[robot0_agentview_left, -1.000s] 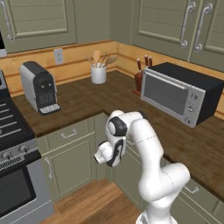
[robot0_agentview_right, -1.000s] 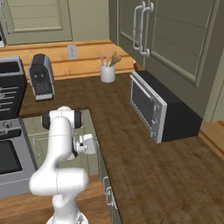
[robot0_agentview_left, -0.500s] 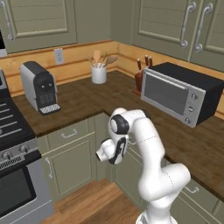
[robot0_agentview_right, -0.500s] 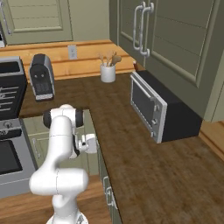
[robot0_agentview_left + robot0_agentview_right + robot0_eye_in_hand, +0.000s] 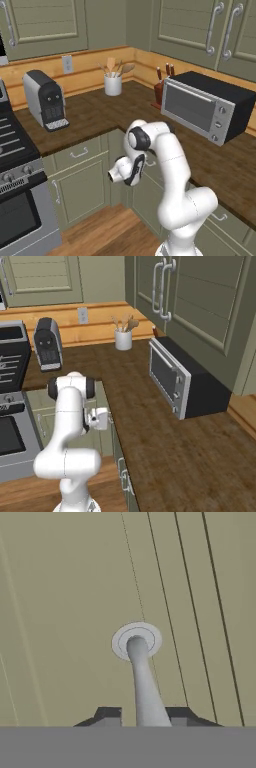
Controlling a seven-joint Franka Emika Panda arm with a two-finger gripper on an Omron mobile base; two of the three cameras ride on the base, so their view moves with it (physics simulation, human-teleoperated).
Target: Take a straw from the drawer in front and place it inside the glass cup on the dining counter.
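The gripper (image 5: 142,716) was right up against the olive drawer (image 5: 65,612) front; its two dark fingertips (image 5: 107,714) sat on each side of the silver handle (image 5: 142,682), very near it or touching; the jaws were drawn in close around the handle, but I could not tell for sure if they were gripping it; the handle ran up from between the tips to a round silver foot on the flat green panel; thin lines ran across the panel.

From the left base view the gripper (image 5: 120,172) hung low in front of the cabinets, under the edge of the counter (image 5: 100,117); the white arm (image 5: 165,165) bent down to it from the right; in the right base view the gripper (image 5: 97,418) was at the cabinet face just under the counter (image 5: 165,446) edge.

Farther out, on the brown counter, a black and white coffee machine (image 5: 45,100) stood at the left; a white crock (image 5: 113,85) with wooden spoons stood in the far corner; a knife block (image 5: 161,90) stood just beside a big black and silver toaster oven (image 5: 207,105) on the right; a stove (image 5: 15,165) was at the left edge; green wall cabinets (image 5: 200,25) hung above.
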